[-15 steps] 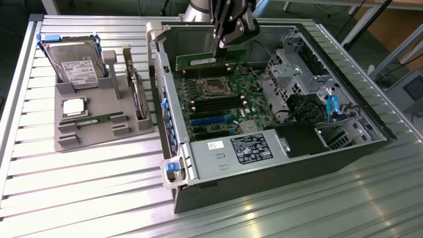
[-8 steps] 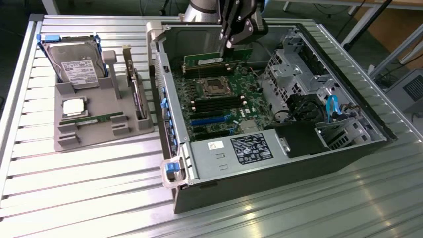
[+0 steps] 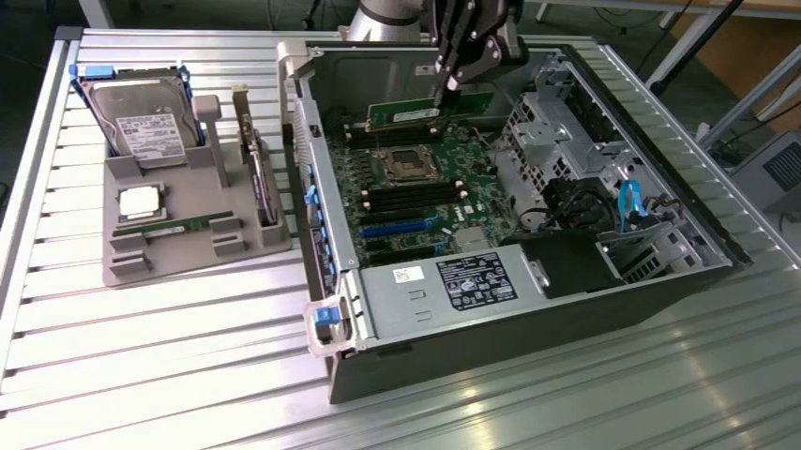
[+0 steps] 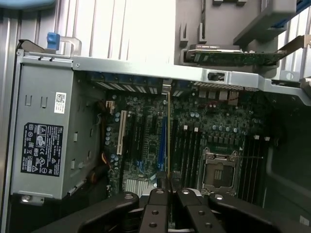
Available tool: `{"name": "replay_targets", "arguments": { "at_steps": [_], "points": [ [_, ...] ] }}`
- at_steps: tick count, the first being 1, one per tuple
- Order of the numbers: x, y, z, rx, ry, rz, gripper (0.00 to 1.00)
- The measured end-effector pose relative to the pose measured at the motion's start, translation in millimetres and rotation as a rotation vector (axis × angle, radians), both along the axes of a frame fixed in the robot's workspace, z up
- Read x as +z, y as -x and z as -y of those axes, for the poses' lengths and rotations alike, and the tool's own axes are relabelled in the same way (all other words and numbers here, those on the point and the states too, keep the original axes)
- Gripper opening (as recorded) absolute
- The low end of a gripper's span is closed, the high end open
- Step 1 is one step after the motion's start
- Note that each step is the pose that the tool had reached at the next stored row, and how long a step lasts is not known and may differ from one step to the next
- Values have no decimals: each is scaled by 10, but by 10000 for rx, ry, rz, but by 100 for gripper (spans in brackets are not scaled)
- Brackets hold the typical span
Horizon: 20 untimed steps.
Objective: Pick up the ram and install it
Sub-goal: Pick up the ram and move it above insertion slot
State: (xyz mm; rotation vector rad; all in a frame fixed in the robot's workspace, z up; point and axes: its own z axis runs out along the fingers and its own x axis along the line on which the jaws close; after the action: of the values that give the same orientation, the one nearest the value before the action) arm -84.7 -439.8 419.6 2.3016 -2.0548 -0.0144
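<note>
The ram is a long thin green stick hanging level over the far end of the motherboard inside the open computer case. My gripper comes down from above and is shut on the stick's upper edge. Below it lie black memory slots beside the empty processor socket. In the wrist view the ram shows edge-on as a thin line running away from my gripper. It hangs over the board, off to the side of the socket and the slots.
A grey holder on the exterior view's left carries a hard drive, a silver processor chip, an expansion card and another green stick. In the case, the power supply and drive cage border the board.
</note>
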Motion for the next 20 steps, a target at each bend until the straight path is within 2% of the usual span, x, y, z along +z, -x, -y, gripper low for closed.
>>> {"name": "replay_targets", "arguments": {
  "at_steps": [20],
  "points": [
    [0, -562, 0, 0, 13, 0, 12]
  ]
}}
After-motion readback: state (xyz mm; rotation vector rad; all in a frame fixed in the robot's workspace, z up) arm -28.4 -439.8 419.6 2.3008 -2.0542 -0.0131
